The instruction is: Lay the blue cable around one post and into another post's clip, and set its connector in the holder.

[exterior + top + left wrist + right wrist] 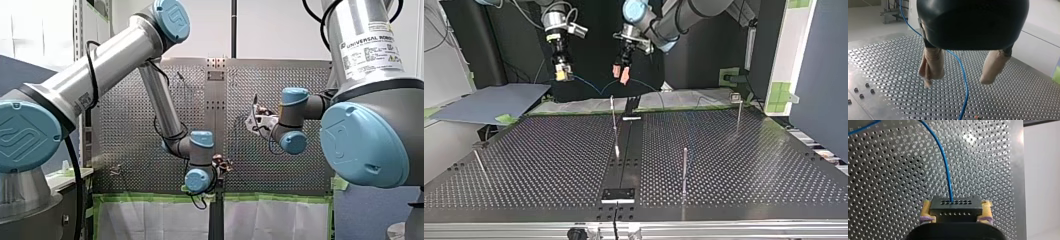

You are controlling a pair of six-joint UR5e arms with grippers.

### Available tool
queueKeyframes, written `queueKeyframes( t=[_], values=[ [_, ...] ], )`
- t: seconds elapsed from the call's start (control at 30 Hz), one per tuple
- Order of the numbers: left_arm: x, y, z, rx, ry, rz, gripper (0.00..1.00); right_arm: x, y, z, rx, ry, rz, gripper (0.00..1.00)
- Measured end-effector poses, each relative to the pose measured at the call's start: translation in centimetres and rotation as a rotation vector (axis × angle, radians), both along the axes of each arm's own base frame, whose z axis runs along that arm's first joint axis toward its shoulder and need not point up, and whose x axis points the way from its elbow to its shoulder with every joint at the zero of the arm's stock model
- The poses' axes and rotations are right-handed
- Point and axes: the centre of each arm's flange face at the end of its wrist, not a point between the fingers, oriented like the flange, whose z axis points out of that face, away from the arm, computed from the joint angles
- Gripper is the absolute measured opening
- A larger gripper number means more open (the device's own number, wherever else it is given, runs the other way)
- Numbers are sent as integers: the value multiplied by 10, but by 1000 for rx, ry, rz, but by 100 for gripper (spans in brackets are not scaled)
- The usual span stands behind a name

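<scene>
Right gripper (956, 216): clamped on black perforated connector block (955, 205)
Left gripper (958, 81): spread, thin blue cable (966, 92) passing between
Remaining: apparently all routing and seating

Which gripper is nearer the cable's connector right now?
Right. My right gripper is shut on the connector, holding it between its yellow pads. My left gripper is open, apart from it, with only the blue cable passing between its fingers.

Cannot follow the blue cable (965, 87) past the left wrist view's edges. Cannot see the lower half of the connector (955, 204), hidden behind the right gripper (956, 208).
</scene>
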Motion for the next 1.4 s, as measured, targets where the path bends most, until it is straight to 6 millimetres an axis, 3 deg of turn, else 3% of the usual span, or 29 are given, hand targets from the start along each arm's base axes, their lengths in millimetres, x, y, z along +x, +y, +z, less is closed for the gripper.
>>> queueKeyframes(
  t=[0.3,0.83,0.87,0.9,0.97,1.0,1.07,1.1,1.17,1.2,1.23,1.4],
  values=[
    [11,-6,5,-8,-4,4,100,8,7,-1,-2,14,52,0],
    [25,7,7,-8,-20,81,100,15,17,-4,21,27,70,0],
    [26,7,7,-9,-24,84,83,15,17,-4,21,27,71,0],
    [27,8,8,-9,-27,87,83,15,17,-4,21,27,72,0],
    [28,8,9,-12,-35,95,52,16,18,-4,22,27,73,0],
    [29,9,9,-13,-39,102,52,16,18,-4,22,27,73,0],
    [30,9,10,-17,-43,110,33,16,18,-4,23,27,74,0],
    [30,9,10,-19,-45,112,33,16,18,-4,24,27,75,0],
    [31,9,10,-25,-48,115,10,16,18,-4,24,26,75,0],
    [31,9,11,-28,-49,116,10,16,18,-4,24,26,75,0],
    [31,9,11,-30,-49,117,0,16,18,-4,24,26,75,0],
    [32,9,11,-35,-56,117,0,16,19,-5,30,20,77,0]
  ],
)
